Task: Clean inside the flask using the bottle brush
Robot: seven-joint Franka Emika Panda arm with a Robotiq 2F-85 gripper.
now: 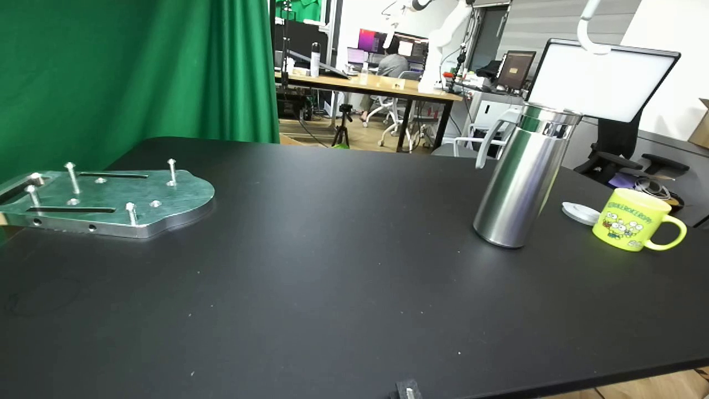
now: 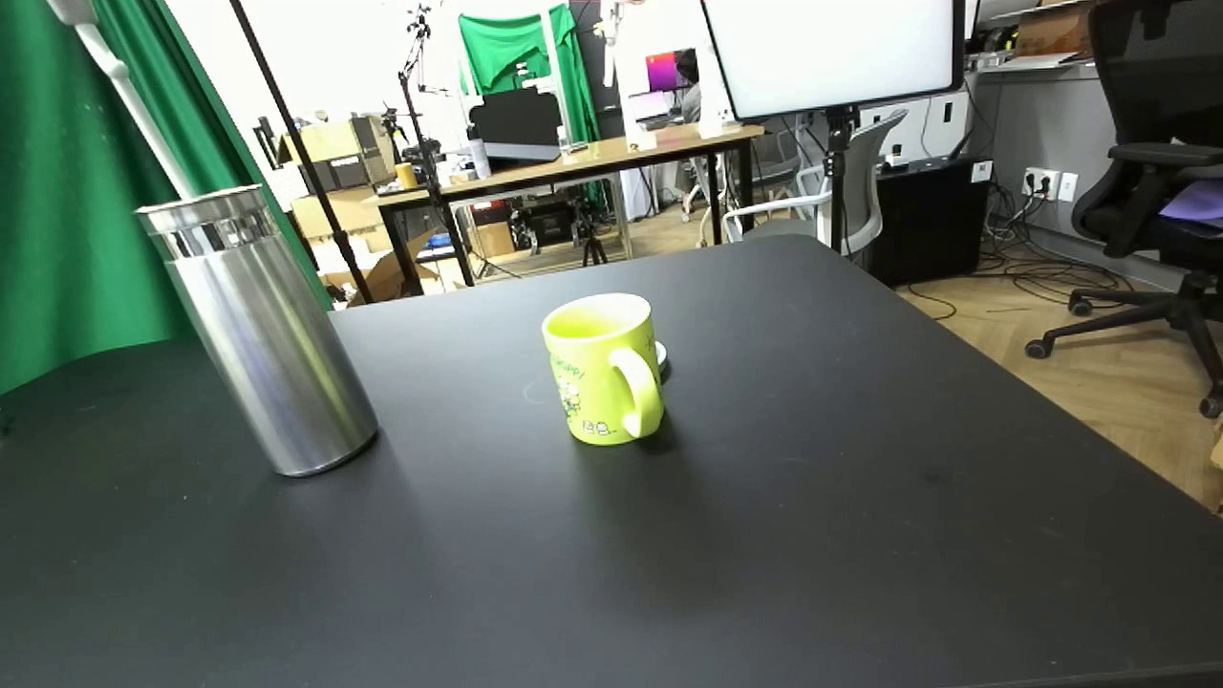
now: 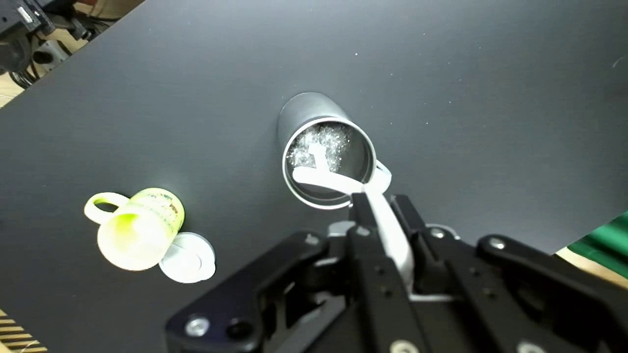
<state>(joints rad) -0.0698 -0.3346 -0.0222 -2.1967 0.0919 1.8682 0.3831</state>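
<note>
Black tabletop (image 1: 310, 266), green curtain (image 1: 138, 72) and wood-topped desk (image 1: 343, 84) behind, gripper (image 3: 381, 199) snug on the bottle brush (image 3: 332, 180), bristles (image 3: 333, 141) inside the flask (image 2: 272, 344)

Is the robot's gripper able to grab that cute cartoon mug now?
Probably not yet: the gripper holds the white brush, which looks dipped into the flask, and likely must let go before taking the mug.

– where can we pass?
– between the steel flask (image 1: 523, 183) and the bolt-studded metal plate (image 1: 127, 194), the black tabletop (image 1: 332, 249) gives us room.
– what blocks us?
– the flask's handle (image 1: 488, 138) juts that way, the bottle brush (image 3: 338, 182) rises from the mouth (image 3: 355, 156), and the lime mug (image 1: 631, 219) and white lid (image 1: 580, 213) sit close together opposite.
</note>
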